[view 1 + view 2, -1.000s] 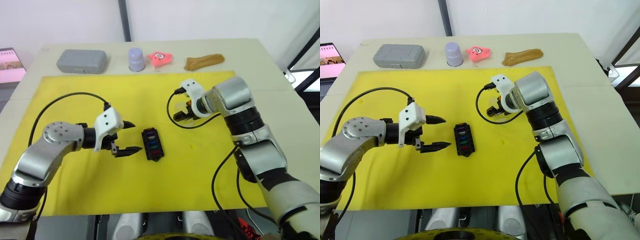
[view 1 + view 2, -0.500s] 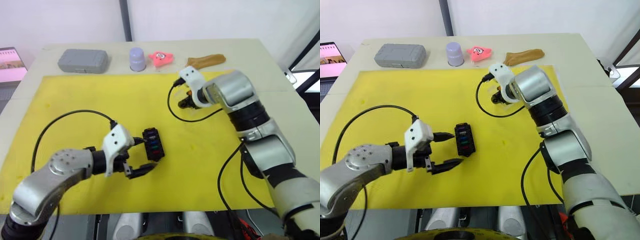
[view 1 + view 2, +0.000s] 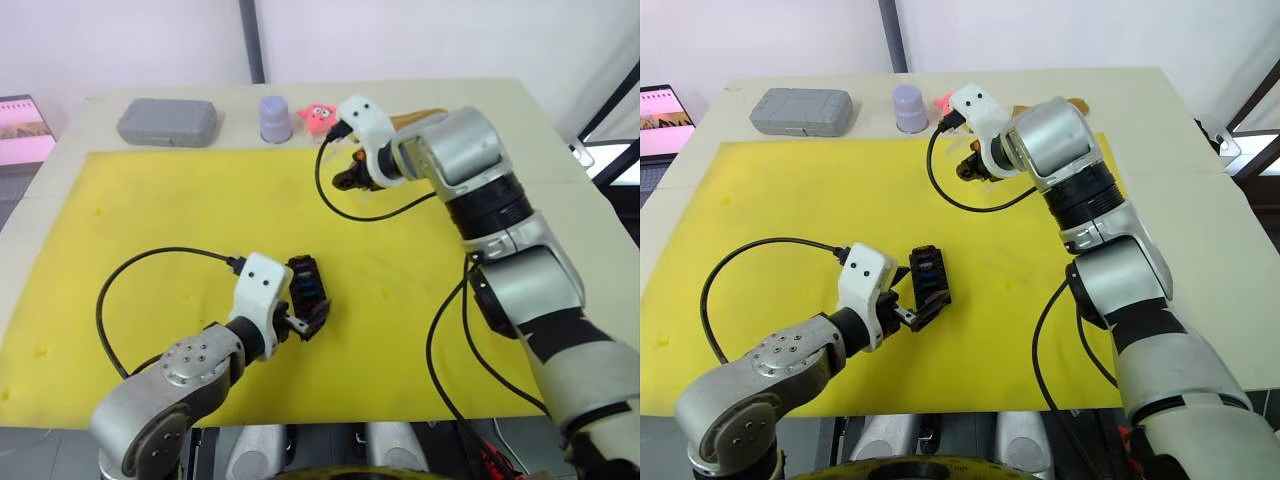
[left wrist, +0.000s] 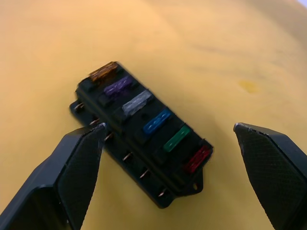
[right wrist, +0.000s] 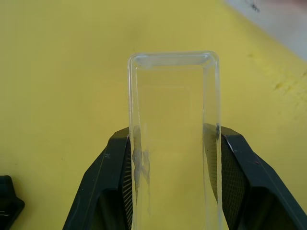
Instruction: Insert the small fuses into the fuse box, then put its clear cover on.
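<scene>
beige table (image 3: 560, 170) | white wall (image 3: 420, 35) | dark post (image 3: 249, 40)

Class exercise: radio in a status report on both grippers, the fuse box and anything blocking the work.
Left gripper open, fingers either side of the small black rectangular fuse box. Six coloured translucent fuses seated in it. Right gripper shut on the clear rectangular plastic cover, over the yellow mat. Nothing blocking.

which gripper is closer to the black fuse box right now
Left. The left gripper is open with a finger on each side of the fuse box; the right gripper is far behind it, holding the clear cover.
</scene>
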Available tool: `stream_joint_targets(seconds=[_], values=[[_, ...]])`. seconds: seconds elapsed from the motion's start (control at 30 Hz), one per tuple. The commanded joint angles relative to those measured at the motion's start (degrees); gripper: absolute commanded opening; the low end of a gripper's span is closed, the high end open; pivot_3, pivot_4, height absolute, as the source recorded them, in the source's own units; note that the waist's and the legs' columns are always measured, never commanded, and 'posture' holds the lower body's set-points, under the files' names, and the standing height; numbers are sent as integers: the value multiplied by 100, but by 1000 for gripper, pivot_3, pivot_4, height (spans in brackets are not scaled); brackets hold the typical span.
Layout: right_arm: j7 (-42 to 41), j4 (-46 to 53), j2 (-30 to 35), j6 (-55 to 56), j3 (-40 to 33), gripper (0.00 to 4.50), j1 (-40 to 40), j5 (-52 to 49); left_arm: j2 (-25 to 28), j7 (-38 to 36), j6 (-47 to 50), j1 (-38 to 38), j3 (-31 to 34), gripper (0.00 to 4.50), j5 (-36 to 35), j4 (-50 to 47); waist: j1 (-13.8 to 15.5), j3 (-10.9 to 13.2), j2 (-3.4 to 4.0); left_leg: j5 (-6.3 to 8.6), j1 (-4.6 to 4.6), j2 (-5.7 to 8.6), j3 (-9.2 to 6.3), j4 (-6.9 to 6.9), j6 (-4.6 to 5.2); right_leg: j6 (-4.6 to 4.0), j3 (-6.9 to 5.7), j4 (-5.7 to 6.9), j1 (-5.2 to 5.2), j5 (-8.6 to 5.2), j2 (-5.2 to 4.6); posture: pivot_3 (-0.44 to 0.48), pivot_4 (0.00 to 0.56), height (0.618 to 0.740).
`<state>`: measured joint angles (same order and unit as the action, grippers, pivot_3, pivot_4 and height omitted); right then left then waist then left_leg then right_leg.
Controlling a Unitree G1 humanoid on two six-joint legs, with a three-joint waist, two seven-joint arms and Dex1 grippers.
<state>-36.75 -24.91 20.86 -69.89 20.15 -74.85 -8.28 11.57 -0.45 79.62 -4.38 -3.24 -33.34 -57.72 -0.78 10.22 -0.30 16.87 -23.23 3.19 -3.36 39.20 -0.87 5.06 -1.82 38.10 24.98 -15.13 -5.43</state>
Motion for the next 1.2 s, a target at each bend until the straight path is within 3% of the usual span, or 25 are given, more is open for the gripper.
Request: stream_joint_targets(seconds=[0.03,0.5,0.83,1.2], values=[[-33,-84,-30,194,-183,1691,-334,43,-106,207,105,5,-180,4500,169,-55,0,0,0,0,0,0,0,0,0,0,0,0,0,0,0,0,150,731],[70,223,94,-30,-317,1691,-234,39,-292,829,-306,-47,-903,4500,1203,649,1,0,0,1,-1,0,1,-1,1,0,0,-2,1,0,-2,0,150,731],[106,554,141,-34,-402,1691,-12,29,661,-229,-154,281,369,4500,863,86,-4,0,1,0,-1,-1,1,-4,0,-1,0,-2,4,-1,-1,0,150,731],[127,643,78,187,-395,1691,42,43,1257,-1547,-1378,337,358,4500,571,969,-2,0,1,0,-2,-1,0,-5,-1,-1,0,-6,3,-1,-2,0,150,731]])
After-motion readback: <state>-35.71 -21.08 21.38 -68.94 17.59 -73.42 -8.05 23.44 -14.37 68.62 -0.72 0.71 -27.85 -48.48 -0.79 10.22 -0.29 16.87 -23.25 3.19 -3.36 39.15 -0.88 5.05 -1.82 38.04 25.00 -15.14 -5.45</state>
